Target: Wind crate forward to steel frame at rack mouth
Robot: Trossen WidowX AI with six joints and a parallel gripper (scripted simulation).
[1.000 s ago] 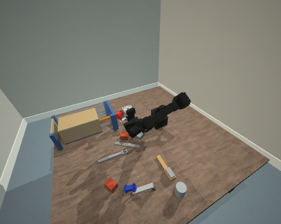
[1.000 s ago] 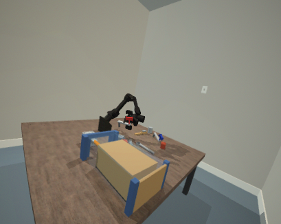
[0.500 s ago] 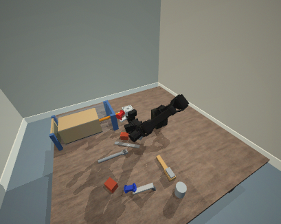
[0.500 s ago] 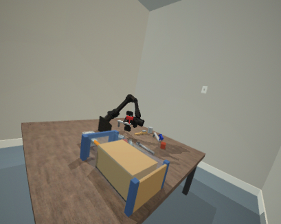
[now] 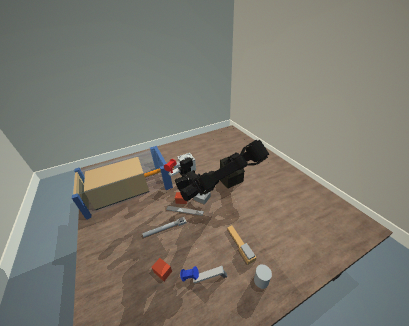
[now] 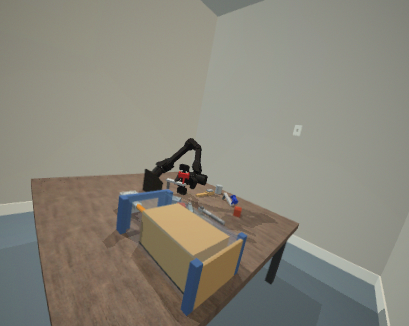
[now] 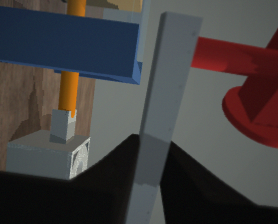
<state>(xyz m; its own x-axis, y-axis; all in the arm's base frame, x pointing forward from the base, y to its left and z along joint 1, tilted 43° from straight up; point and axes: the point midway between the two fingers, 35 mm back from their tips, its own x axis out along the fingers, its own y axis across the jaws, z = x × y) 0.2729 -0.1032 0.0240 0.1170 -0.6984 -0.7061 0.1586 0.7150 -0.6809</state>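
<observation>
The gripper pinches a flat grey bar, seemingly metal.

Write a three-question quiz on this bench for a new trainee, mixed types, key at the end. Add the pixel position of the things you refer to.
1. True or false: the end effector (image 5: 188, 164) (image 7: 148, 143) is shut on the grey bar with the red knob (image 5: 170, 165) (image 6: 184, 177) (image 7: 255, 85).
2. Multiple choice: what colour is the strap (image 5: 152, 173) (image 6: 139, 207) (image 7: 68, 92) running from the crate (image 5: 118, 181) (image 6: 184, 230)?
A) green
B) orange
C) white
3. Fill in: the spool-shaped knob on the other cranked tool (image 5: 209, 274) (image 6: 229, 199), lying on the bench, is ____.

Key: 1 true; 2 B; 3 blue
</observation>
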